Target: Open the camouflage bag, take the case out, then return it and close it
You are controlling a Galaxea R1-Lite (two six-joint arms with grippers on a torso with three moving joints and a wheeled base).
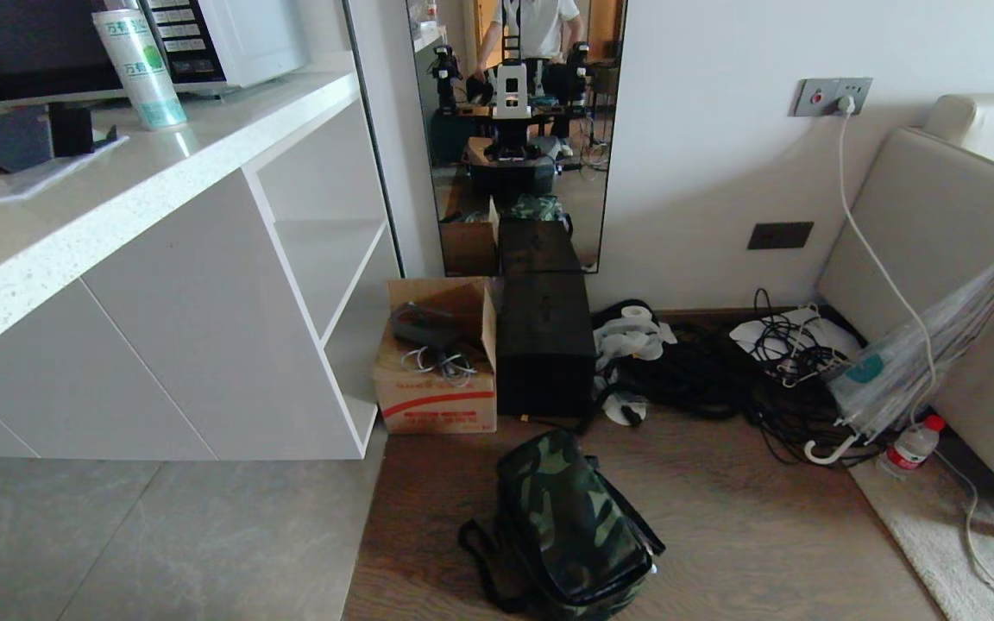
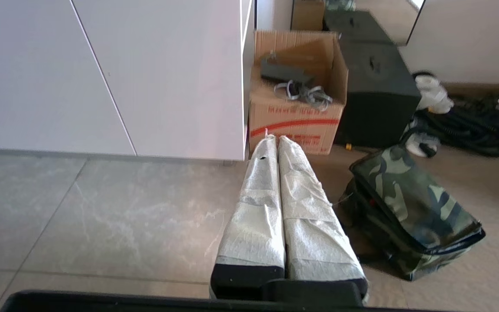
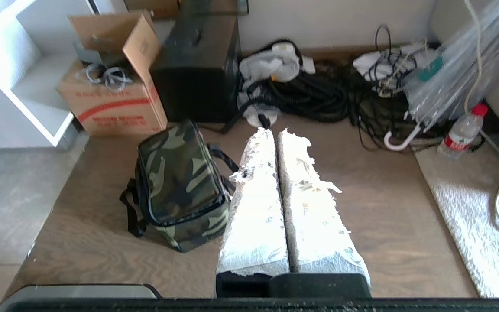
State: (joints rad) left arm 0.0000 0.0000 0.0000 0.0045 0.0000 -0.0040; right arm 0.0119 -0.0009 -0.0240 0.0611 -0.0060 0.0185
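The camouflage bag [image 1: 570, 526] lies closed on the wooden floor at the bottom middle of the head view, its black strap trailing beside it. It also shows in the left wrist view as the camouflage bag [image 2: 414, 208] and in the right wrist view as the camouflage bag [image 3: 178, 184]. The case is in plain view. My left gripper [image 2: 274, 138] is shut, its white-wrapped fingers pressed together, held above the floor short of the bag. My right gripper [image 3: 274, 131] is shut too, on the bag's other side. Neither arm appears in the head view.
A brown cardboard carton [image 1: 438, 362] and a taller plain black box [image 1: 544, 345] stand against the mirror wall behind the bag. A white cabinet [image 1: 204, 285] is at left. Cables [image 1: 773, 379], an umbrella [image 1: 920, 354], a water bottle [image 1: 911, 444], a sofa and a rug are at right.
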